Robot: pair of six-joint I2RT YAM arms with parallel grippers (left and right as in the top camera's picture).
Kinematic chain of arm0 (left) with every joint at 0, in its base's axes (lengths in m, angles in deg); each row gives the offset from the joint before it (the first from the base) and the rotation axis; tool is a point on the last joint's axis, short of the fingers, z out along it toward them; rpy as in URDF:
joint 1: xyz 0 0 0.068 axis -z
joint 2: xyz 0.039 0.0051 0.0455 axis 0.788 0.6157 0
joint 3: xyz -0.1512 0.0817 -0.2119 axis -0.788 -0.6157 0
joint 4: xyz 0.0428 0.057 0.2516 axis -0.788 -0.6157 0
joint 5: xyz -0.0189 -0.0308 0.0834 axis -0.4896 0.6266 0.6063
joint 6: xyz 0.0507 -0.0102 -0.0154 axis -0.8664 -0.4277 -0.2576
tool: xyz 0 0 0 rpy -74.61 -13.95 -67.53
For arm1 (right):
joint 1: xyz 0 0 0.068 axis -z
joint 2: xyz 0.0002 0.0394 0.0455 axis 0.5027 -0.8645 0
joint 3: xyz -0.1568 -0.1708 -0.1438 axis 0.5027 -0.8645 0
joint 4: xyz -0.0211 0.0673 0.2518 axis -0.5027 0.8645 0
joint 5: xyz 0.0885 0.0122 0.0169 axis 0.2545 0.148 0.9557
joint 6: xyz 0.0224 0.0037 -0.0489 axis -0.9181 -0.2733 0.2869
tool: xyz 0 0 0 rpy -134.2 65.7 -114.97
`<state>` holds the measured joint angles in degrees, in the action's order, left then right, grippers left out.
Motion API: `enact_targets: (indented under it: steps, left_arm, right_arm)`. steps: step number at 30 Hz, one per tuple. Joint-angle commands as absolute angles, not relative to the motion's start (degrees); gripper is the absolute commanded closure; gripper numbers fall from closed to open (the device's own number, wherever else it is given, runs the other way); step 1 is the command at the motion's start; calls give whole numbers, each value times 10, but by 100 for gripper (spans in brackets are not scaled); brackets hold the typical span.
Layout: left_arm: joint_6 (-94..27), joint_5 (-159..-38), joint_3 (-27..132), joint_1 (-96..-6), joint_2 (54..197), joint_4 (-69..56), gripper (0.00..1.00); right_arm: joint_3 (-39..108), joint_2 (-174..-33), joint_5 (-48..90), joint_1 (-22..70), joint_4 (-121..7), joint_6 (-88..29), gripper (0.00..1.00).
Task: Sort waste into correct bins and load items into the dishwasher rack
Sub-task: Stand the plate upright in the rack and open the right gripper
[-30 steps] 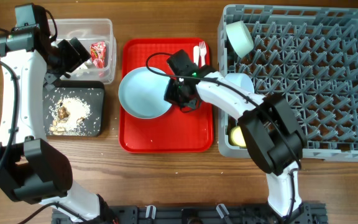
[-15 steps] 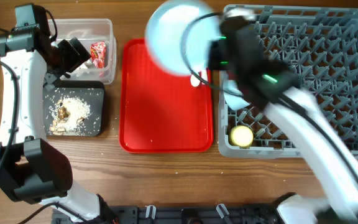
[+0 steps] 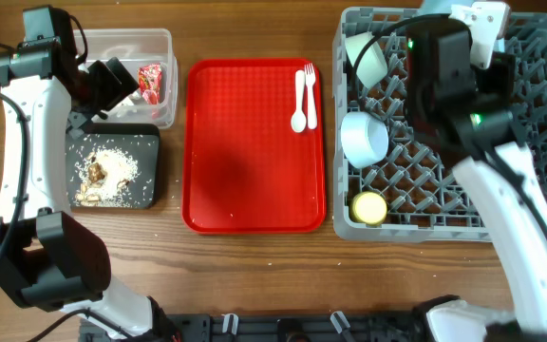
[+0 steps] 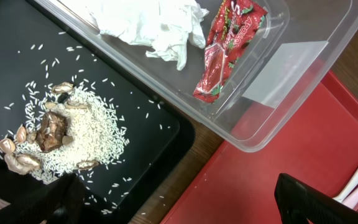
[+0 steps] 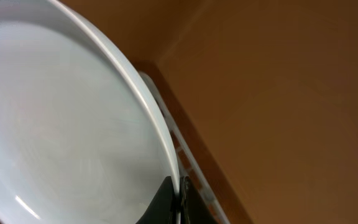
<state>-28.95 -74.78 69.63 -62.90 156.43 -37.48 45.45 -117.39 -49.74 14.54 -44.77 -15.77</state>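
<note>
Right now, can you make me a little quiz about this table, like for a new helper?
1. True or false: the white spoon and fork lie on the red tray.
2. How many bowls sit in the grey rack? A) none B) two C) five
3. Fill in: the right gripper is shut on the rim of a ____.
Key: 1 true; 2 B; 3 plate.
</note>
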Motion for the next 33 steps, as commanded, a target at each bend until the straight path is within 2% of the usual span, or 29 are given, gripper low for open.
enact_targets:
  steps: [1, 6, 15, 16, 17, 19, 22, 27, 33]
  left_arm:
    - [-284, -742, 704, -629, 1555, -373, 0]
    - [-284, -742, 704, -629, 1555, -373, 0]
    - [-284, -742, 704, -629, 1555, -373, 0]
    - [-284, -742, 704, -629, 1555, -373, 0]
    - [-284, -742, 704, -629, 1555, -373, 0]
    - [-284, -742, 704, -629, 1555, -373, 0]
    - [-284, -742, 704, -629, 1555, -373, 0]
    - [-284, -742, 704, -629, 1555, -373, 0]
    - [-284, -742, 704, -629, 1555, -373, 0]
  right_arm:
    - [451, -1236, -530, 162, -475, -140, 96]
    - [451, -1310, -520, 162, -496, -142, 96]
    - [451, -1374, -401, 162, -498, -160, 95]
    - [451, -1374, -383, 162, -499, -159, 88]
    - [451, -1374, -355, 162, -501, -158, 73]
    - [451, -1374, -302, 162, -502, -157, 27]
    - [451, -1374, -264, 162, -504, -171, 0]
    - [480, -1357, -214, 162, -479, -190, 0]
    - [562, -1268, 8, 163, -427, -184, 0]
